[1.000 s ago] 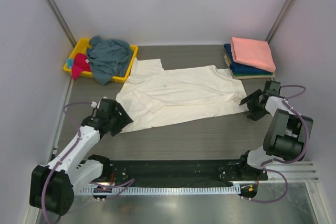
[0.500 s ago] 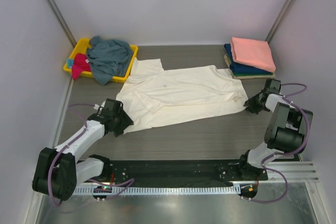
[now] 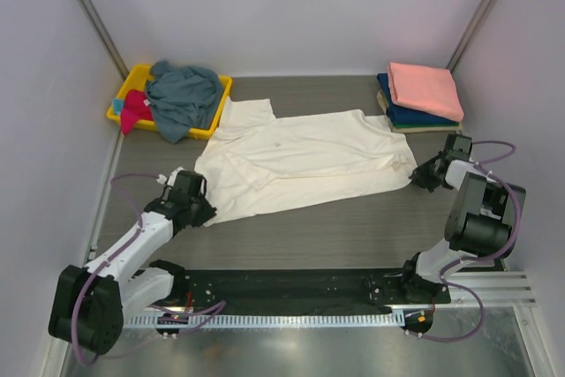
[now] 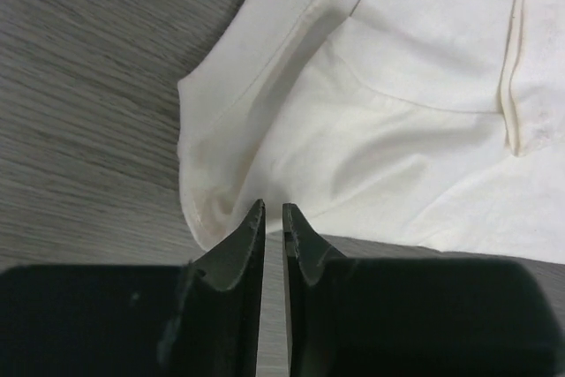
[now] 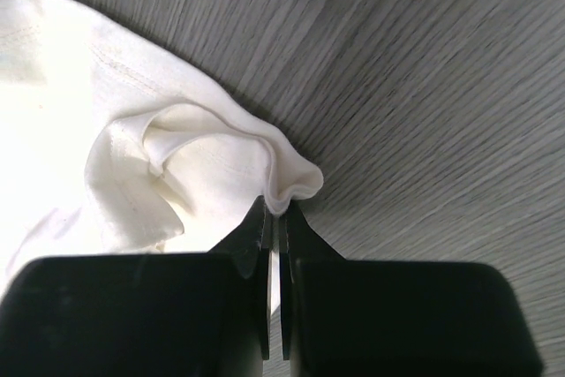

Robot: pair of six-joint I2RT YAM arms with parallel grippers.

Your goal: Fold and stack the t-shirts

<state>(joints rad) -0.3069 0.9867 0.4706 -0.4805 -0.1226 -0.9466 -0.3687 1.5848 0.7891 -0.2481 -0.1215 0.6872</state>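
Note:
The cream-white t-shirt (image 3: 300, 161) lies spread flat mid-table. My left gripper (image 3: 205, 207) is at its near left corner; in the left wrist view the jaws (image 4: 274, 209) stand almost together on the hem (image 4: 212, 209), a thin slit between them. My right gripper (image 3: 415, 176) is at the shirt's right edge, shut on a raised fold of the cloth (image 5: 296, 178), which bunches up just past the fingertips (image 5: 274, 209). A salmon-pink t-shirt (image 3: 425, 87) lies folded on a navy one (image 3: 415, 117) at the back right.
A yellow bin (image 3: 124, 93) at the back left holds a crumpled grey-blue t-shirt (image 3: 184, 99) and a magenta one (image 3: 134, 110). Walls close in the table on both sides. A black rail (image 3: 291, 287) runs along the near edge between the arm bases.
Both grippers have closed from wide open onto the shirt's edges. The right one shifted slightly at the shirt's right edge; the left one shifted slightly at the near left corner.

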